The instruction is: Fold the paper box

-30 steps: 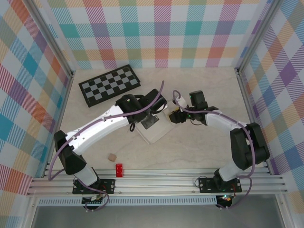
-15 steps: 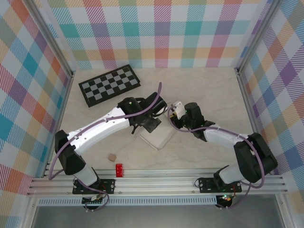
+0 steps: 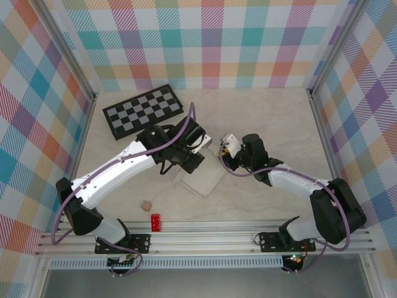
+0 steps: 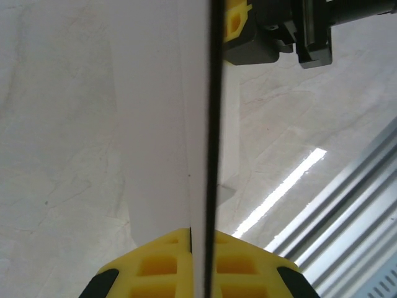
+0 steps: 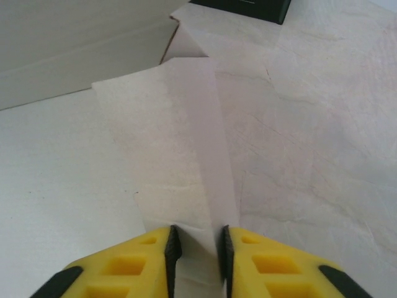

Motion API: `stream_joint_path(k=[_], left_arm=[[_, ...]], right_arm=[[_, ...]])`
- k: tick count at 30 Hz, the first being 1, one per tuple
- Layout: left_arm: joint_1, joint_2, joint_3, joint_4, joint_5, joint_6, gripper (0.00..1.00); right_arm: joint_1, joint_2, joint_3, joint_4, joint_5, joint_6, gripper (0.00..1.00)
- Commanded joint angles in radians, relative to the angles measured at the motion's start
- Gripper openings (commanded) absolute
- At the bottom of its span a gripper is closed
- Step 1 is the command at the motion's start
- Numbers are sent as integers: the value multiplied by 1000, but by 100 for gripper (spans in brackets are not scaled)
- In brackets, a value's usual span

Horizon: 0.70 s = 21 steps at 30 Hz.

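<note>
L gripper [image 4: 201,239] pinches box [image 3: 200,181] wall; R gripper [image 5: 197,239] straddles flap [image 5: 186,124], grip unclear. I risk tearing it if both pull apart.

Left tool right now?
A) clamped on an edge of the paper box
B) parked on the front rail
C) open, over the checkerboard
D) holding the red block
A: the left wrist view shows the left tool pinched shut on a thin sheet edge of the paper box.
</note>
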Motion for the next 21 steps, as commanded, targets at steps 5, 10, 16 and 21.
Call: stream_joint_path(k=[5, 10, 16, 21], left_arm=[[9, -34, -30, 162, 168, -53, 0], [17, -34, -60, 158, 163, -55, 0], [34, -58, -97, 183, 178, -35, 0], [51, -87, -173, 181, 164, 46, 0]], right_arm=[[48, 25, 11, 6, -21, -15, 32], [46, 61, 64, -27, -120, -36, 39], [47, 100, 75, 42, -201, 7, 32], [40, 127, 63, 123, -243, 85, 35]])
